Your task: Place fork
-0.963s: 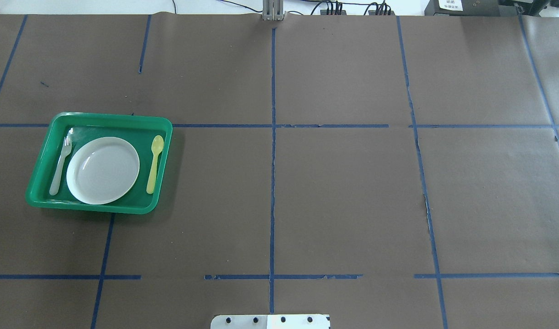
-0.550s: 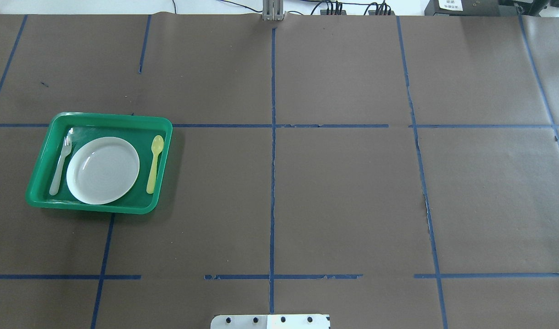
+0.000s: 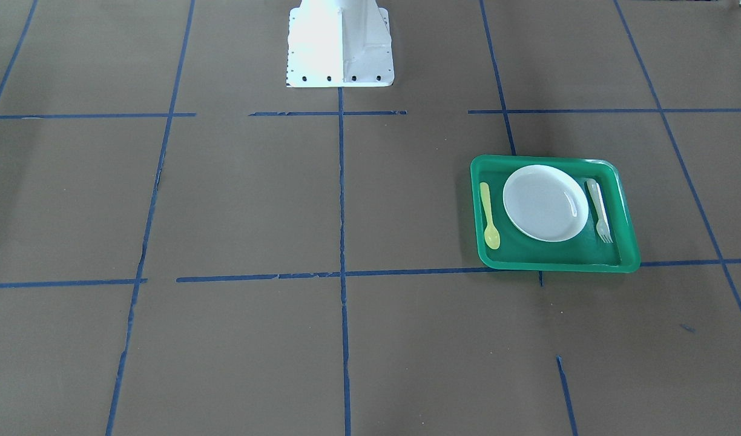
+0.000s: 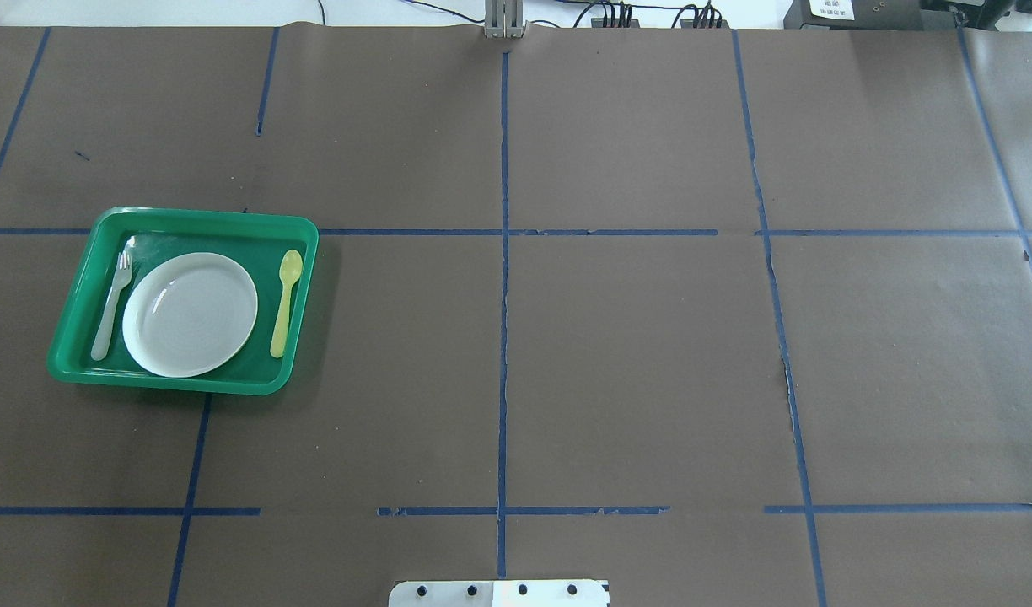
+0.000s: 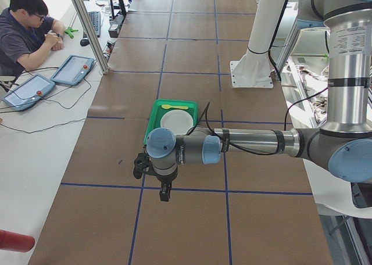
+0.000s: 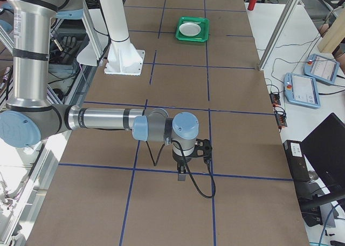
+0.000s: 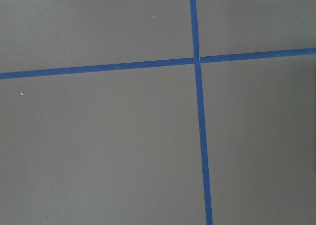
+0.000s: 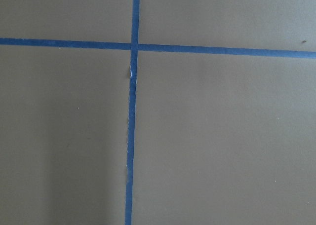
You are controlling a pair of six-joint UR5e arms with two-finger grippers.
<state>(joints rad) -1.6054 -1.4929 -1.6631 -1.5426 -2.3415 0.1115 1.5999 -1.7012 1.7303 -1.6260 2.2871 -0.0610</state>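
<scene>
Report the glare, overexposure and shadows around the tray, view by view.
Exterior front-facing: the robot base is blown out to featureless white, and the plate carries a small highlight streak. Overhead exterior: a pale glare patch inside the green tray sits by the tines of the fork, and the tray casts a soft shadow on the table to its right. Left wrist-mounted: evenly lit, with the blue tape sharp.
</scene>
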